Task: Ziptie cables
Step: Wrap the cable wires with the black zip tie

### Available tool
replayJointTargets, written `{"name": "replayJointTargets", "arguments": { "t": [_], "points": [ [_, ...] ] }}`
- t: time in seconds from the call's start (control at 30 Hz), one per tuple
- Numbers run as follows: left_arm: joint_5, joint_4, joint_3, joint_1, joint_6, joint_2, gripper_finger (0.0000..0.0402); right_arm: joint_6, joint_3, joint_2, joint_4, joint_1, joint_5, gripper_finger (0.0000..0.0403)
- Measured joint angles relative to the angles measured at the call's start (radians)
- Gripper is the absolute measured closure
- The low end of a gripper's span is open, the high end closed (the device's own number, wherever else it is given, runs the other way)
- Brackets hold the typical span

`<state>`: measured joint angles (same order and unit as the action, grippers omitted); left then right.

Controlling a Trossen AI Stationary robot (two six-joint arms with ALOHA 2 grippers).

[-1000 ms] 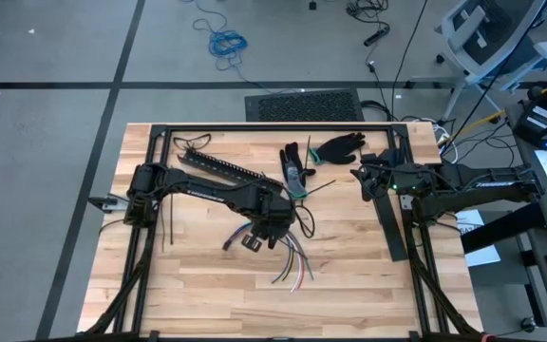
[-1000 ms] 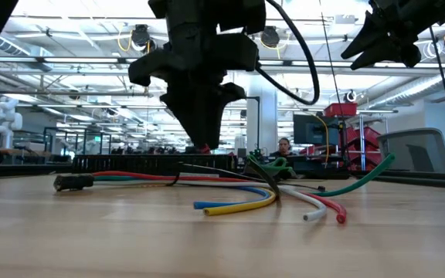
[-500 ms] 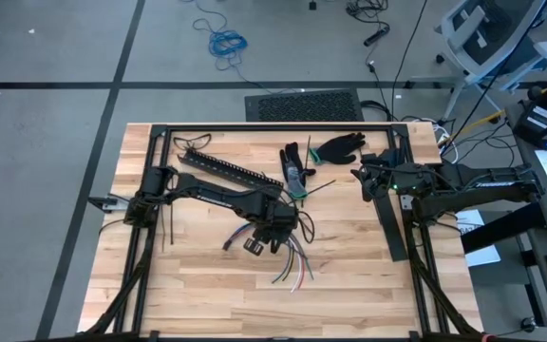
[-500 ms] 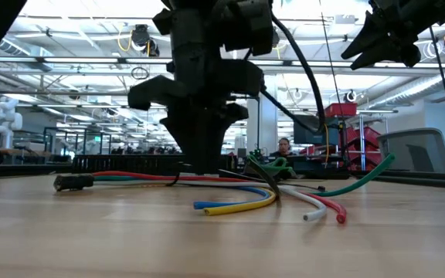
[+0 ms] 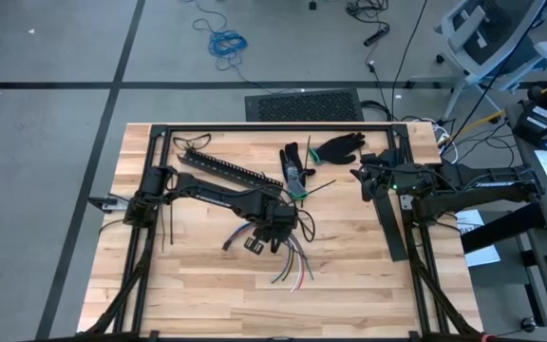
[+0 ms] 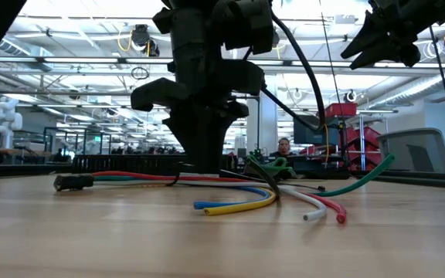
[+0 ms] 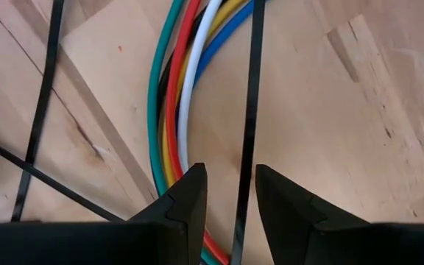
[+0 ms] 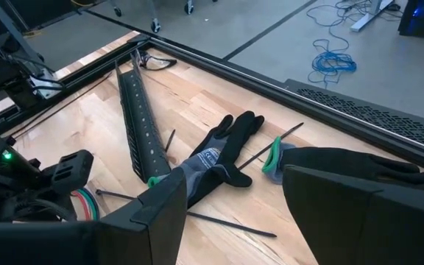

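Observation:
The cables (image 7: 186,81), a bundle of green, red, white, yellow and blue wires, lie flat on the wooden table (image 5: 198,285); they show in the low view as cables (image 6: 238,202) and from above as cables (image 5: 292,258). One dark ziptie (image 7: 249,110) lies alongside them. My left gripper (image 7: 230,188) points down just above the table, open, one finger on either side of that ziptie, with the cables beside its one finger. Two more zipties (image 7: 43,103) cross farther off. My right gripper (image 8: 234,199) waits open and raised at the table's right (image 5: 361,176).
A long black slotted rail (image 5: 231,169) lies at the far left. Two black gloves (image 5: 335,147) (image 5: 294,166) lie at the far middle. A black frame (image 5: 254,126) borders the table. A black plug (image 6: 72,182) ends the cables at the near left.
My left gripper has come down over the cables and the ziptie until its fingertips stand close to the table, then begun to close. The cables and zipties have stayed where they lay.

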<state>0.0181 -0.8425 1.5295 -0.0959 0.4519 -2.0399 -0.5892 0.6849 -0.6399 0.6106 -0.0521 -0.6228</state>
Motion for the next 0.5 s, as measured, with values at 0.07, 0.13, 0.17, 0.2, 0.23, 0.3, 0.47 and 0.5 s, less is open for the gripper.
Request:
{"name": "replayJointTargets", "arguments": {
  "t": [0.07,0.13,0.17,0.2,0.23,0.3,0.47,0.5],
  "points": [
    [0.000,0.004,0.000,0.000,0.000,0.000,0.0305,0.000,0.000,0.000,0.000,0.000,0.000,0.0188],
    [0.002,0.018,0.000,0.000,0.000,0.000,0.0325,0.000,0.000,0.000,0.000,0.000,0.000,0.0188],
    [0.003,0.027,0.000,0.000,0.000,0.000,0.0335,0.000,0.000,0.000,0.000,0.000,0.000,0.0188],
    [0.004,0.036,0.000,0.000,0.000,0.000,0.0344,0.000,0.000,0.000,0.000,0.000,0.000,0.0188],
    [0.004,0.041,0.000,0.000,0.000,0.000,0.0352,0.000,0.000,0.000,-0.001,0.000,0.000,0.0188],
    [0.005,0.049,0.000,0.000,0.000,0.000,0.0364,0.000,0.000,0.000,-0.001,0.000,0.000,0.0188],
    [0.005,0.050,0.000,0.000,0.000,0.000,0.0373,0.000,0.000,0.000,-0.001,0.000,0.000,0.0188],
    [0.005,0.049,0.000,0.000,0.000,0.000,0.0373,0.000,0.000,0.000,-0.001,0.000,0.000,0.0188]
  ]
}}
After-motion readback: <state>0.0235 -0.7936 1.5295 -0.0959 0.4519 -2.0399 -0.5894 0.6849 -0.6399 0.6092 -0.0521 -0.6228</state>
